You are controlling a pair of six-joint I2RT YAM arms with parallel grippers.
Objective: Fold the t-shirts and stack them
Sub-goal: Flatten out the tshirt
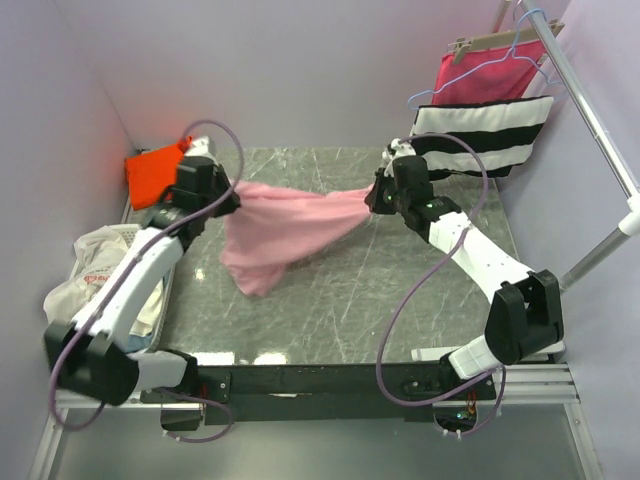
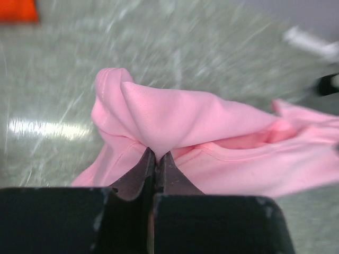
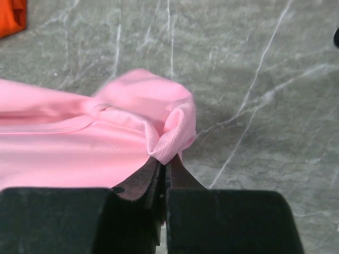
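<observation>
A light pink t-shirt [image 1: 285,230] hangs stretched between my two grippers over the middle of the grey marble table, its lower part drooping to the surface. My left gripper [image 1: 232,196] is shut on its left edge, the cloth pinched between the dark fingertips [image 2: 157,154]. At the shirt's right end my right gripper [image 1: 374,198] is shut on a bunched fold [image 3: 172,138]. The bright orange t-shirt [image 1: 157,172] lies folded at the table's far left corner, also showing as orange t-shirt [image 2: 16,9] in the left wrist view and orange t-shirt [image 3: 9,18] in the right wrist view.
A black-and-white striped cloth [image 1: 482,138] and a magenta cloth [image 1: 488,78] on a hanger hang from a rail [image 1: 590,110] at the back right. A crumpled white bag [image 1: 85,270] lies at the left edge beside the left arm. Purple walls close in the table.
</observation>
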